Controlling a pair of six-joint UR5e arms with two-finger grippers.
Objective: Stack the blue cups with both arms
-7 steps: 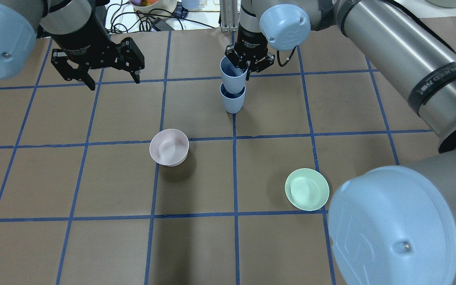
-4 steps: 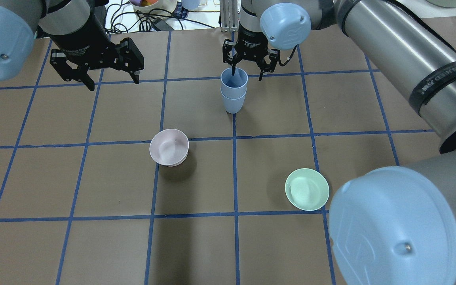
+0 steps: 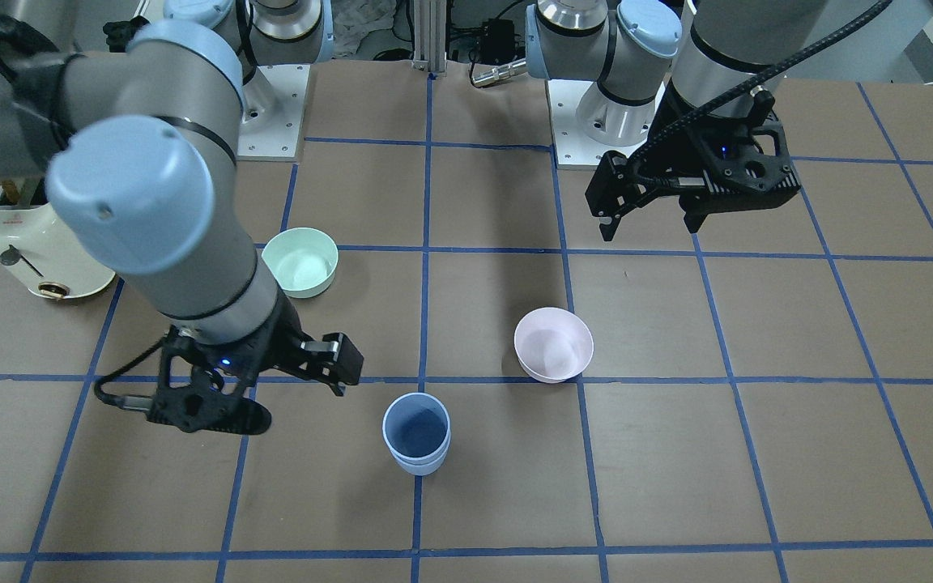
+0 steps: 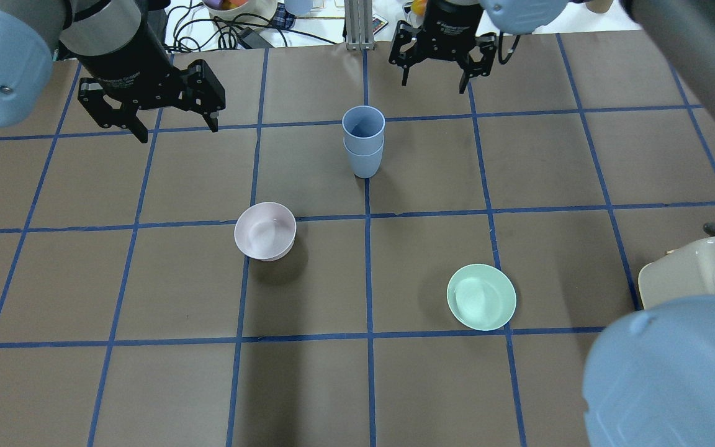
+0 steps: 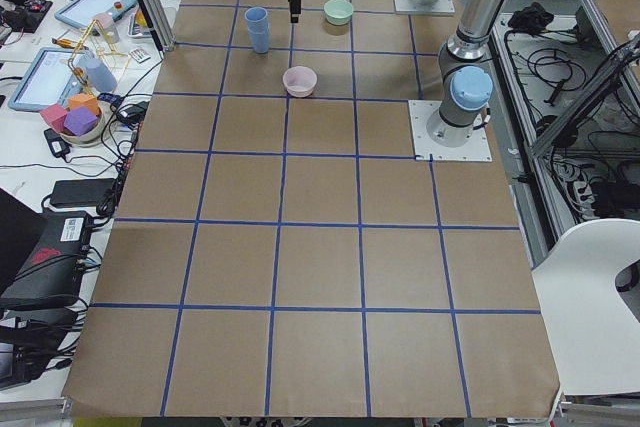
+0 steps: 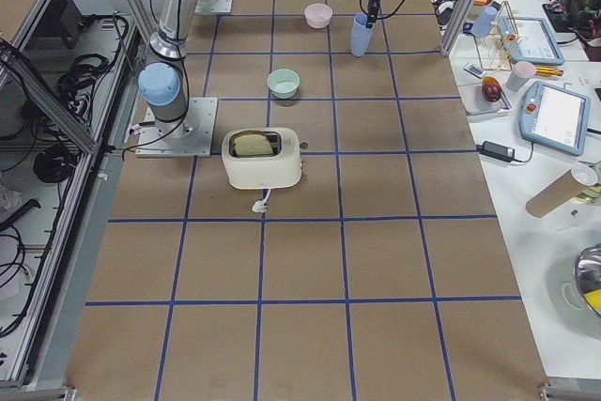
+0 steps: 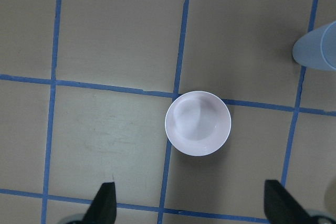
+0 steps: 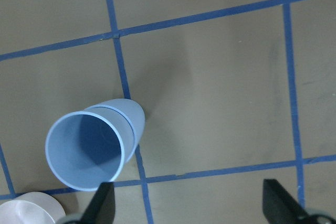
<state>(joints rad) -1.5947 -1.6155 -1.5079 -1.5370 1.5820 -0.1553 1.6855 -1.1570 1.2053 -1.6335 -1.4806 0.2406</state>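
Two matte light-blue tapered plastic cups [image 4: 364,143]: nested one inside the other, upright on the brown gridded table [image 4: 537,167].
Left tool [image 4: 177,127]: jaws spread wide, holding nothing, well apart from the stack.
Right tool [image 4: 433,84]: jaws spread, holding nothing, near the stack.
Stacking judged complete; nothing left.

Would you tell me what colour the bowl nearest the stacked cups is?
The bowl is pale pink, clearest in the left wrist-mounted view.

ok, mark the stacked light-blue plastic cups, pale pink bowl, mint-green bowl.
stacked light-blue plastic cups [image 4: 364,146]: overhead exterior, upper cup's wall
pale pink bowl [image 4: 265,231]: overhead exterior, inner floor
mint-green bowl [image 4: 481,297]: overhead exterior, inner floor
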